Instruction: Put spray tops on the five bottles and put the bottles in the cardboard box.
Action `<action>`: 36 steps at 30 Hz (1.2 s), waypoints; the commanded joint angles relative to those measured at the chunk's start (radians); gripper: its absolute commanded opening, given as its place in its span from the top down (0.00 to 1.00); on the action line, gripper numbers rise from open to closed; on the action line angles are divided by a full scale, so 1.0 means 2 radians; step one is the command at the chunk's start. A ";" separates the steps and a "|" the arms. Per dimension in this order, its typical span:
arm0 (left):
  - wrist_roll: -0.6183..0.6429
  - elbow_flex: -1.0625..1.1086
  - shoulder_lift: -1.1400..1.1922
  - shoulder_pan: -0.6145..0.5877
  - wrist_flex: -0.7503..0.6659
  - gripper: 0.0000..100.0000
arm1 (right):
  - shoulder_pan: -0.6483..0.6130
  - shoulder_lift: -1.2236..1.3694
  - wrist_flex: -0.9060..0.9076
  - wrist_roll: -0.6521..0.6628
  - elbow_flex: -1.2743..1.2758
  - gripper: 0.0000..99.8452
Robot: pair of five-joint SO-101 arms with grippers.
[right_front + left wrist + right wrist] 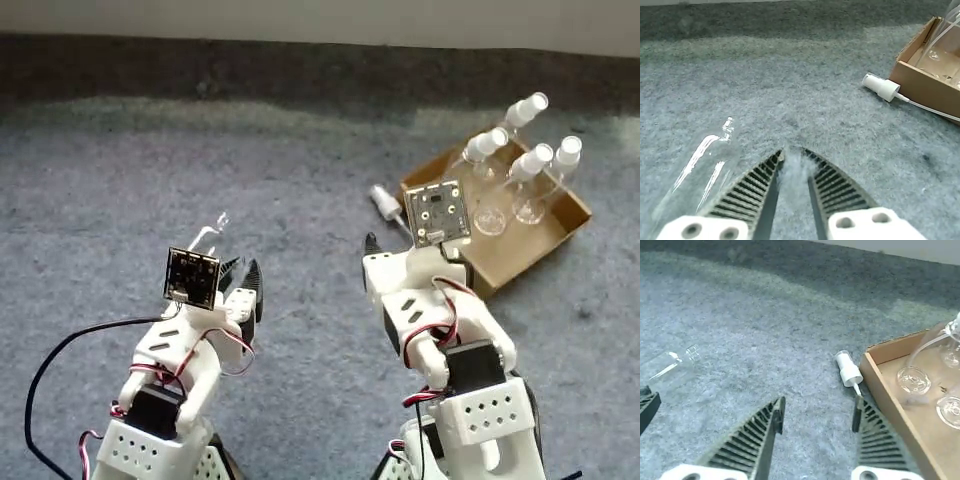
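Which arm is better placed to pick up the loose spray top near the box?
Right: the right gripper, open, is close to the spray top by the cardboard box. The left gripper is beside the uncapped bottle.

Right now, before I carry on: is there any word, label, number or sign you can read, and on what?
No text can be read.
cardboard box: plain brown, no print.
capped bottles in it: clear, no labels seen.
loose spray top: plain white.
lying bottle: clear, unlabelled.
wrist camera board: any marks too small to read.
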 commanded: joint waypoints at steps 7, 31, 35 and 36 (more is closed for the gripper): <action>-0.004 0.009 -0.007 -0.007 -0.001 1.00 | -0.050 -0.014 -0.149 -0.001 0.129 0.84; -0.004 0.008 -0.007 -0.139 -0.065 1.00 | -0.077 -0.013 -0.174 -0.004 0.163 1.00; -0.021 -0.013 -0.007 -0.144 -0.044 1.00 | -0.077 -0.013 -0.174 -0.005 0.163 1.00; -0.034 -0.031 -0.007 -0.149 -0.017 1.00 | -0.077 -0.012 -0.174 -0.005 0.164 1.00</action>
